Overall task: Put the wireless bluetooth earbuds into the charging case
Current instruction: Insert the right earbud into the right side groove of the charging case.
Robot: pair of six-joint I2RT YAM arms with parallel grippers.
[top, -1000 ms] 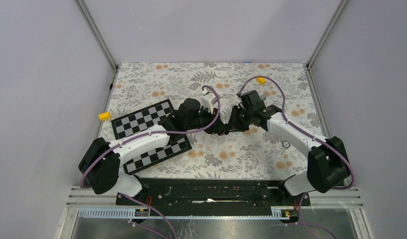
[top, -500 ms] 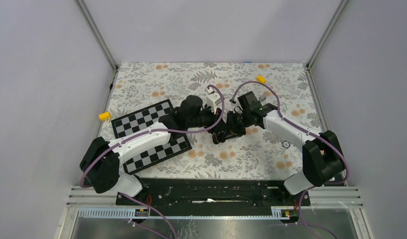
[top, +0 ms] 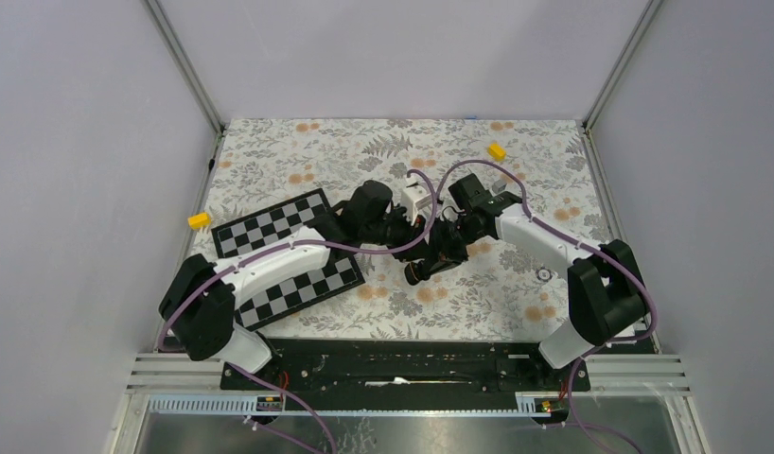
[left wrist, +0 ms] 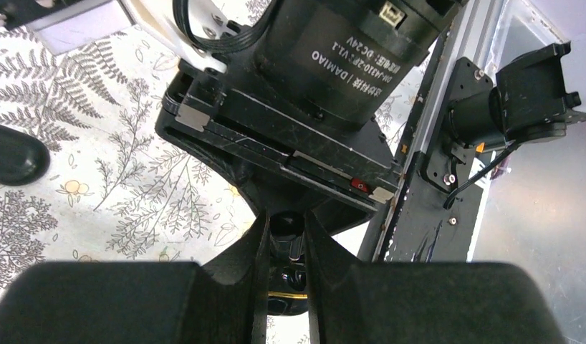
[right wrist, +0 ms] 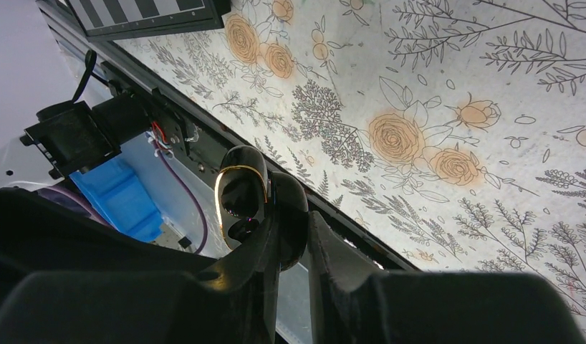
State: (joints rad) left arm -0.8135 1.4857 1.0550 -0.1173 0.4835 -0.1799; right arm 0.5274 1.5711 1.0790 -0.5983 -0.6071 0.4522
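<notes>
While the arms meet above the worktop (top: 516,284) | right end effector (right wrist: 290,229) pinches the charging case (right wrist: 241,192), held aloft | left end effector (left wrist: 285,240) pressed onto a tiny dark earbud (left wrist: 285,223) — likely | risk: skewed approach — earbud slips, falls, or charging case twists loose.

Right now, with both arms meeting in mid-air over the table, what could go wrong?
1. The left gripper pinches the tiny earbud only at its fingertips. A slip would drop it onto the busy floral table, where it would be hard to spot.
2. The right gripper holds the open charging case by one side, off the table. Pressing the bud in may twist it.
3. The grippers sit very close, so a slight misalignment could make them collide.
</notes>
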